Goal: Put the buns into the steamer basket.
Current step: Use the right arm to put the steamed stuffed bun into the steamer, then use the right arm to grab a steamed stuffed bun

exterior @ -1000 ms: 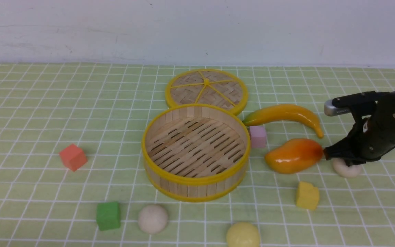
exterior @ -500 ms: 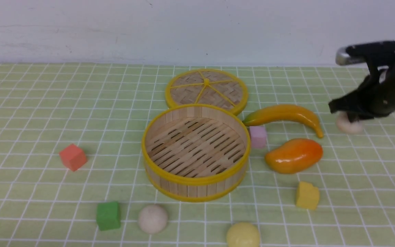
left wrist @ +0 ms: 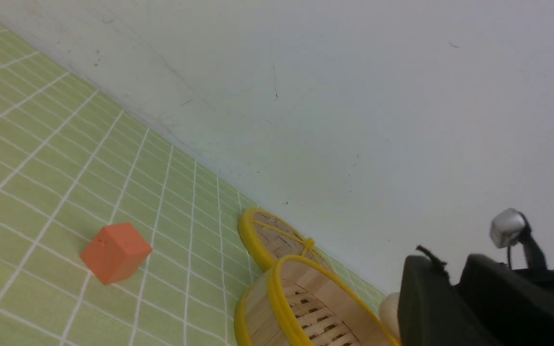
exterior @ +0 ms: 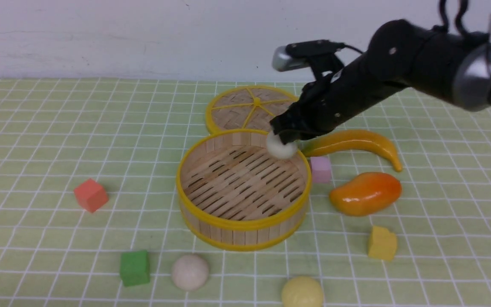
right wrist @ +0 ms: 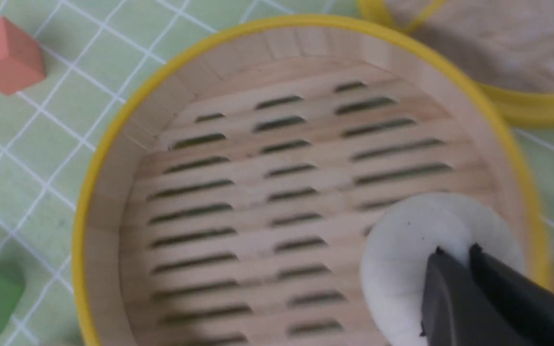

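Note:
The steamer basket (exterior: 243, 224) stands mid-table, nothing lying on its slatted floor. My right gripper (exterior: 286, 135) is shut on a white bun (exterior: 281, 148) and holds it just inside the basket's far right rim, above the floor. The right wrist view shows this bun (right wrist: 416, 250) pinched between the dark fingertips (right wrist: 443, 269) over the slats. An off-white bun (exterior: 189, 271) and a pale yellow bun (exterior: 301, 292) lie on the cloth in front of the basket. My left gripper (left wrist: 457, 269) is held well above the table, out of the front view, fingers close together, nothing between them.
The woven lid (exterior: 256, 106) lies behind the basket. A banana (exterior: 356, 143), a pink cube (exterior: 320, 169), a mango (exterior: 365, 192) and a yellow cube (exterior: 382, 243) sit to its right. A red cube (exterior: 90, 195) and a green cube (exterior: 134, 267) are on the left.
My right gripper lifted the white bun off the cloth right of the mango and carried it up and leftward to above the basket's far right rim.

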